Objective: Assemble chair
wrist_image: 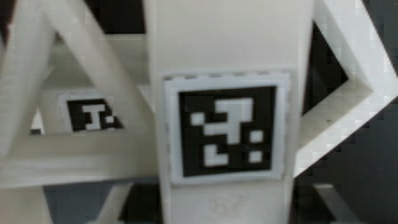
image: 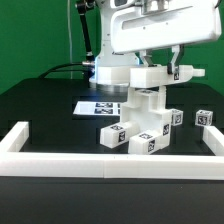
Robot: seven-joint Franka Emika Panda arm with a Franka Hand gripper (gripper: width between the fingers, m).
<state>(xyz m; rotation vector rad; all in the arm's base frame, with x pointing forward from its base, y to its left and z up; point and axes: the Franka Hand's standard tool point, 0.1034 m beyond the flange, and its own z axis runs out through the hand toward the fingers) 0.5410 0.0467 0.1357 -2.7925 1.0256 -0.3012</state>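
chair (image: 145, 122) — mid-table, upright, long axis vertical (tags faced the near side), marker board (image: 98, 105) just behind | arm (image: 160, 30) — hung over it from above, wrist pointing down | gripper (image: 160, 68) clamped shut on a white bar above the chair

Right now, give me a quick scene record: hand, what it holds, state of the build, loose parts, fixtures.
hand: shut on a white bar, above the build
bar seated: cannot tell
chair: partly built stack on the black table, tags on its lower front
loose parts: two tagged blocks at the exterior view's right of the stack
marker board: flat on the table behind the stack
front rail: white, no tags
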